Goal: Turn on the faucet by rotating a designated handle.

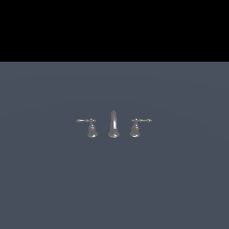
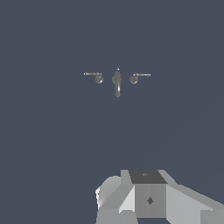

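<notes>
The faucet [image 1: 113,125] is a tiny chrome three-piece set in the middle of the dark grey floor, with a slim upright spout between two bell-shaped valve bases. The handle [image 1: 91,128] is the base on the exterior view's left, its thin lever reaching leftward. Its twin [image 1: 135,128] has the lever pointing right. In the wrist view the faucet [image 2: 117,82] shows small and far off, and the grey housing of my gripper [image 2: 148,197] is visible. The fingers are visible at the bottom. No arm shows in the exterior view.
The flat dark grey surface [image 1: 114,188] extends all around the faucet. A black band [image 1: 114,27] fills the upper part of the exterior view.
</notes>
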Action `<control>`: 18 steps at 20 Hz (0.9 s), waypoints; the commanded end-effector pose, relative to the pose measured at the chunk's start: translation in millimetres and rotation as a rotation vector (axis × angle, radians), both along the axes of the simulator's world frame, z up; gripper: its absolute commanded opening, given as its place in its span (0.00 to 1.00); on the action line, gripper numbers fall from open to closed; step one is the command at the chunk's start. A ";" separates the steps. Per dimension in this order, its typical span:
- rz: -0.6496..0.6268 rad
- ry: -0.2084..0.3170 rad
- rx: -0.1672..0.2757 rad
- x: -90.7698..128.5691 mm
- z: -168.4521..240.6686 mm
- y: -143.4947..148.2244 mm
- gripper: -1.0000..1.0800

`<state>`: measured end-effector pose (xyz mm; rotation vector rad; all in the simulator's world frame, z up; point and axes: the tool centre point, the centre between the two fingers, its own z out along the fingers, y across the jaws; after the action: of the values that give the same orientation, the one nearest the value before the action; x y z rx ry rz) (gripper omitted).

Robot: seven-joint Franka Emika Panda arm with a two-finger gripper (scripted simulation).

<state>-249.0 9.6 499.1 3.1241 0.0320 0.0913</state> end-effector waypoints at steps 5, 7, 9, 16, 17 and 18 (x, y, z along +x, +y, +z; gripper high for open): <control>-0.009 0.000 0.000 0.6 -2.3 1.6 0.00; -0.019 0.000 0.001 1.4 -5.2 3.6 0.00; -0.034 0.001 0.001 2.6 -9.2 6.3 0.00; -0.121 0.003 0.005 10.1 -32.4 22.1 0.00; -0.138 0.003 0.005 11.7 -36.8 25.0 0.00; -0.156 0.004 0.006 13.5 -41.6 28.2 0.00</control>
<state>-237.9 33.3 464.4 3.1209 -0.1717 0.0852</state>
